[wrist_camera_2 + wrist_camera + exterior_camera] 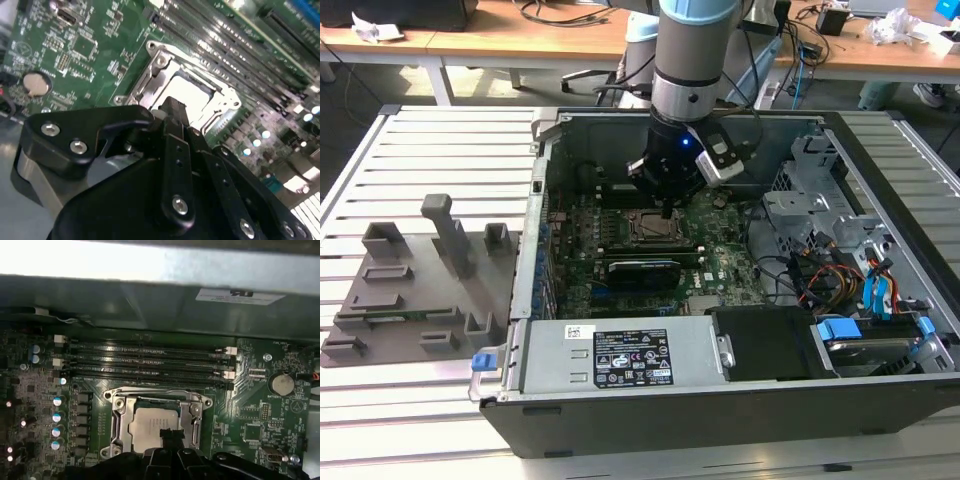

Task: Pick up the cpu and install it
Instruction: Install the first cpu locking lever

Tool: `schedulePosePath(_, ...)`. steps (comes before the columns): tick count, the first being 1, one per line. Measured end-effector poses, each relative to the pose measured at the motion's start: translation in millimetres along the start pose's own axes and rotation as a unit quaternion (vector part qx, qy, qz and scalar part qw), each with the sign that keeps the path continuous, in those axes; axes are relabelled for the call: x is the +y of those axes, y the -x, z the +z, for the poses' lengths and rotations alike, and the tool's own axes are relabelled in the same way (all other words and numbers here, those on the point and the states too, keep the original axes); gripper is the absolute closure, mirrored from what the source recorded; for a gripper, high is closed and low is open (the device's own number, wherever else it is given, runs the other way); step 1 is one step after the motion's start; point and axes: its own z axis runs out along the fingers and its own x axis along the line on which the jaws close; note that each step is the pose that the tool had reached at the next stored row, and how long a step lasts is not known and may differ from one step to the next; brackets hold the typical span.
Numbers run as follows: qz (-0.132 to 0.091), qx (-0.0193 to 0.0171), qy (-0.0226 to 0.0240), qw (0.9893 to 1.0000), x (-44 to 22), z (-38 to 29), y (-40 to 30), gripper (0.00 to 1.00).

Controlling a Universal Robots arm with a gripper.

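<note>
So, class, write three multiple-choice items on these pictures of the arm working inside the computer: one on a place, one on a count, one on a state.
1. Where does the cpu lie?
A. in the socket frame on the motherboard
B. on the grey tray
C. on the slatted table

2. How many round silver coin batteries does the first wrist view show?
A. none
B. one
C. three

3. How is the computer case?
A. closed
B. open on top
C. standing upright

Answers: 1 A, the silver chip sits inside the metal frame, under the gripper. 2 B, a single disc on the board. 3 B, the exterior view looks straight in at the board.
</note>
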Motion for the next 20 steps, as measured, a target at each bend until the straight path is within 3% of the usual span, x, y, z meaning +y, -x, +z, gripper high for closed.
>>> schedulePosePath(1,0.000,0.0001,-0.0004,1.0000,-0.1,-3.6,-0.1,0.89)
schedulePosePath(4,0.000,0.0002,-0.0038,1.0000,-0.8,-25.0,-0.3,0.89)
schedulePosePath(9,0.000,0.0002,-0.0038,1.0000,-1.2,-37.8,-0.5,0.89)
schedulePosePath(16,0.000,0.0003,-0.0039,1.0000,-1.7,-50.7,-0.7,0.89)
schedulePosePath(20,0.000,0.0002,-0.0037,1.0000,-1.7,-51.9,-0.7,0.89)
